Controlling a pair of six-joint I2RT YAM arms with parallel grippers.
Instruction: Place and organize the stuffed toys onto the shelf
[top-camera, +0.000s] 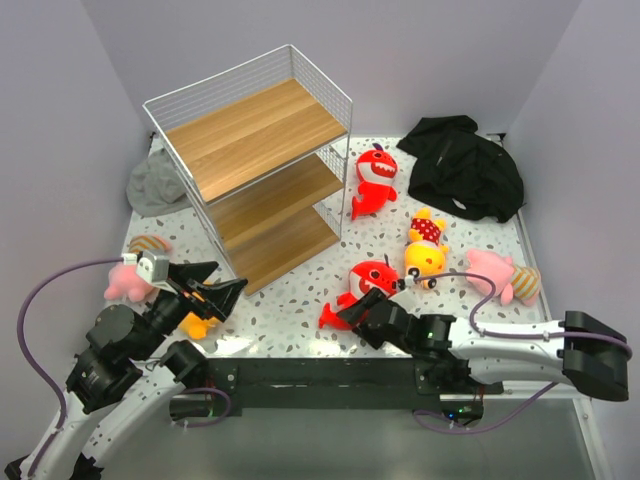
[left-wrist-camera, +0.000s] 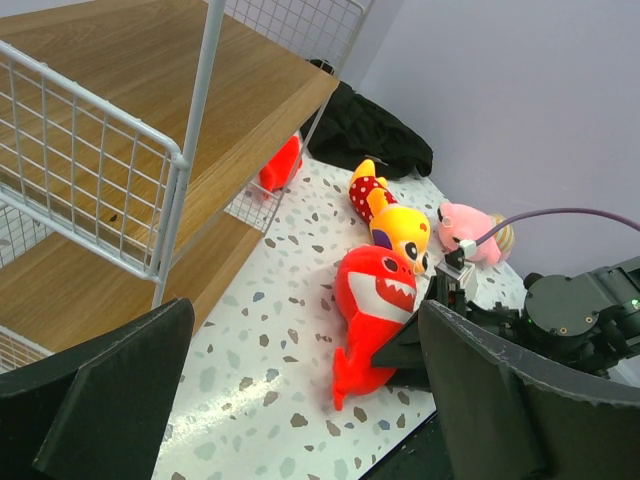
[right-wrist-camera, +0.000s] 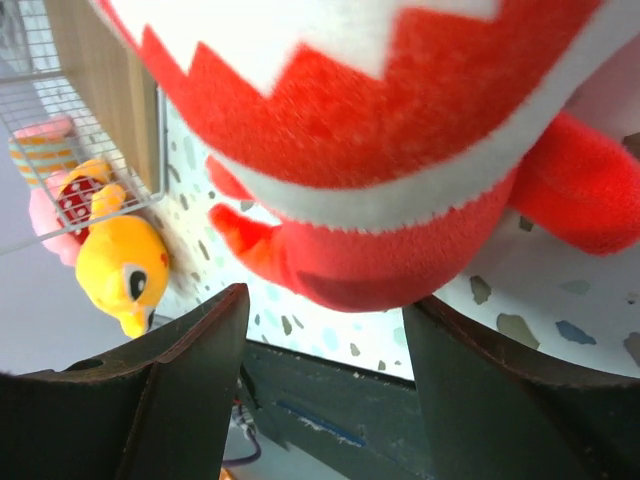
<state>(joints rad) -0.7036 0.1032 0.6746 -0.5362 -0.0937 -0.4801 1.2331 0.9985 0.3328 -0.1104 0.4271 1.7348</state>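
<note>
The shelf (top-camera: 255, 125) (left-wrist-camera: 120, 80) stands at the back left, its three boards bare. One red shark (top-camera: 368, 280) (left-wrist-camera: 378, 300) (right-wrist-camera: 400, 130) lies near the front edge, and my right gripper (top-camera: 358, 306) (right-wrist-camera: 325, 300) is open with its fingertips either side of the shark's belly. A second shark (top-camera: 375, 180) (left-wrist-camera: 280, 165) lies beside the shelf. A yellow doll (top-camera: 425, 245) (left-wrist-camera: 400, 225) and a pink toy (top-camera: 500, 272) (left-wrist-camera: 465, 225) lie to the right. My left gripper (top-camera: 222, 292) (left-wrist-camera: 305, 330) is open and holds nothing, above another yellow doll (top-camera: 197, 323) (right-wrist-camera: 120, 265). Another pink toy (top-camera: 135, 272) lies at the far left.
A black cloth heap (top-camera: 465, 165) (left-wrist-camera: 370, 130) fills the back right corner. A grey hat (top-camera: 155, 185) lies behind the shelf on the left. Purple walls close in the table on three sides. The right arm (left-wrist-camera: 580, 320) reaches across the front edge.
</note>
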